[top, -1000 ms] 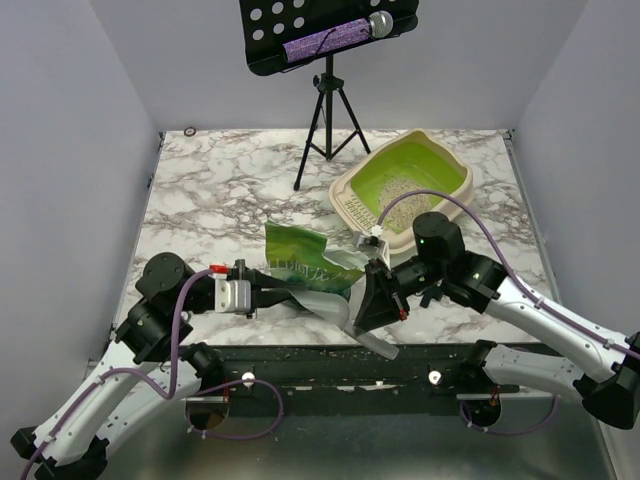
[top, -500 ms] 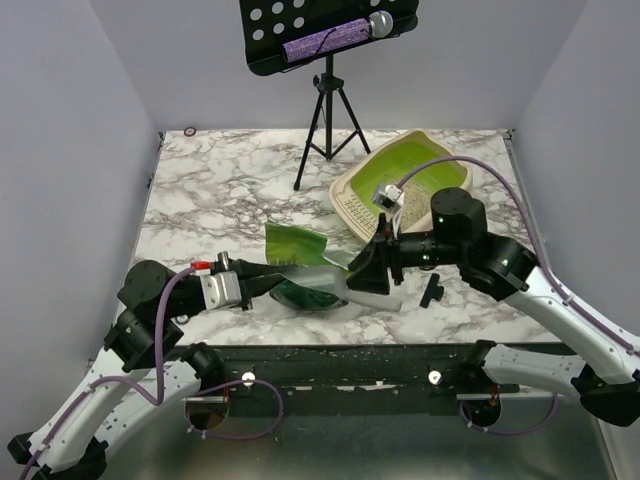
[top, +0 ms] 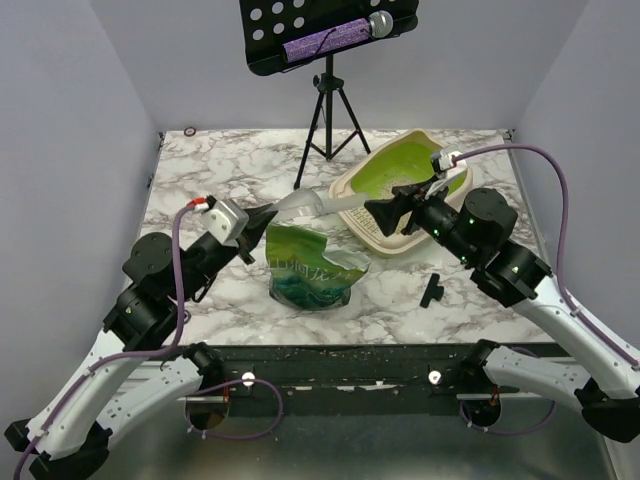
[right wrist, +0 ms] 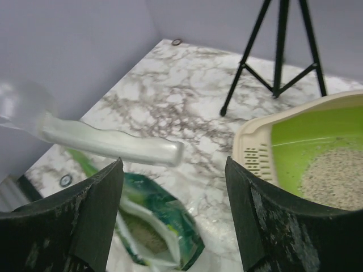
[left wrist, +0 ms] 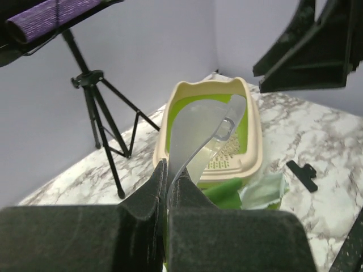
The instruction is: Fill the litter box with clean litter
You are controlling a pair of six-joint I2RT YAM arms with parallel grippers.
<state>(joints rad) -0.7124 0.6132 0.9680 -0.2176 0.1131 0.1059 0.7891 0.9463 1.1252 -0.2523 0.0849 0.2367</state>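
Marble table [top: 220, 180]; green bag [top: 310, 272] print unreadable; litter box [top: 402, 190] unlabelled.

White-shelled arms with black joints, purple cables and green indicator lights.

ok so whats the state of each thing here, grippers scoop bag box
left gripper: shut on the clear scoop
clear scoop: held above the table, pointing toward the litter box
right gripper: open, holding nothing
green bag: upright on the table, top open, litter inside
litter box: flat on the table, partly filled
clean litter: a patch in the box
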